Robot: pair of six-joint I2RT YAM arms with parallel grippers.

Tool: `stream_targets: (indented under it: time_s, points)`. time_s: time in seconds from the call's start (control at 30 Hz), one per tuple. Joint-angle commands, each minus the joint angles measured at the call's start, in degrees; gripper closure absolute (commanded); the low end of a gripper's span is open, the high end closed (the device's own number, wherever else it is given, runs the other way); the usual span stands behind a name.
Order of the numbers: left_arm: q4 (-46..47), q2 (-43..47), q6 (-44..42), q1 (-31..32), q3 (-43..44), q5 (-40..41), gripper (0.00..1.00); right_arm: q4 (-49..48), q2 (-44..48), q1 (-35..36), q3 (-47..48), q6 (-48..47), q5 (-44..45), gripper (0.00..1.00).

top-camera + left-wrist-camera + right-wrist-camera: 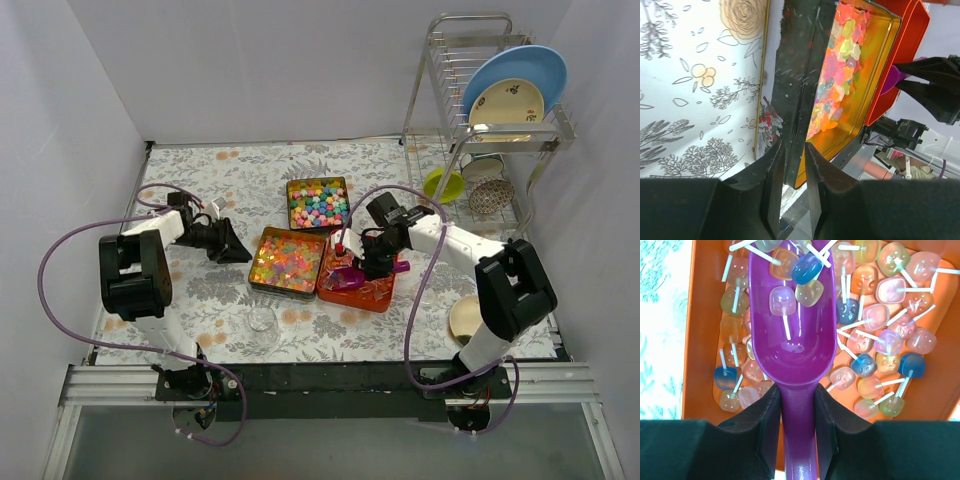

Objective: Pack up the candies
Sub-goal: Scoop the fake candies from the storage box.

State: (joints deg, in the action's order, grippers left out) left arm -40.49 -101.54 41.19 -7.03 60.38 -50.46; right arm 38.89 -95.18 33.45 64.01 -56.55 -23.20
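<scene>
Small jelly candies (290, 260) fill a gold tin (252, 276) mid-table; a second tin (318, 203) behind it holds pastel lumps. My left gripper (238, 250) sits at the gold tin's left side. In the left wrist view, its jaws (794, 150) straddle the tin's wall (800, 75), slightly apart, with a gap showing. My right gripper (797, 390) is shut on the handle of a purple scoop (795, 340). The scoop carries several candies on sticks (782, 297) over the orange tray (700, 315), which is full of such candies (890, 290).
A clear glass jar (262, 325) stands near the front edge. A dish rack (490, 110) with plates fills the back right, with a green bowl (443, 184) and a patterned bowl (490, 195) on its lower tier. A beige bowl (468, 318) sits by the right arm's base.
</scene>
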Motion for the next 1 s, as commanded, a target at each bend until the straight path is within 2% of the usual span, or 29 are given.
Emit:
stream_targets:
  time_s: [0.0, 0.27, 0.73, 0.9, 0.97]
  points:
    - [0.32, 3.10, 0.29, -1.32, 0.79, -2.19, 0.77, -9.62, 4.91, 0.39, -2.65, 5.67, -0.18, 0.99]
    - [-0.73, 2.48, -1.46, -2.11, 1.67, -1.66, 0.76, -14.02, 13.16, 0.04, -10.57, 4.61, -5.71, 0.99]
    - [-0.03, 3.54, -2.52, -2.82, 1.58, -1.48, 0.75, -19.20, 18.70, -5.50, -18.48, 7.86, -9.05, 0.99]
    - [-2.04, 3.71, -4.97, -3.52, 1.93, -3.94, 0.67, -23.93, 23.27, -8.49, -21.99, 10.58, -14.94, 0.99]
    - [-3.19, 3.98, -6.82, -3.87, 2.37, -5.61, 0.68, -26.05, 26.52, -8.84, -25.06, 11.90, -15.99, 0.99]
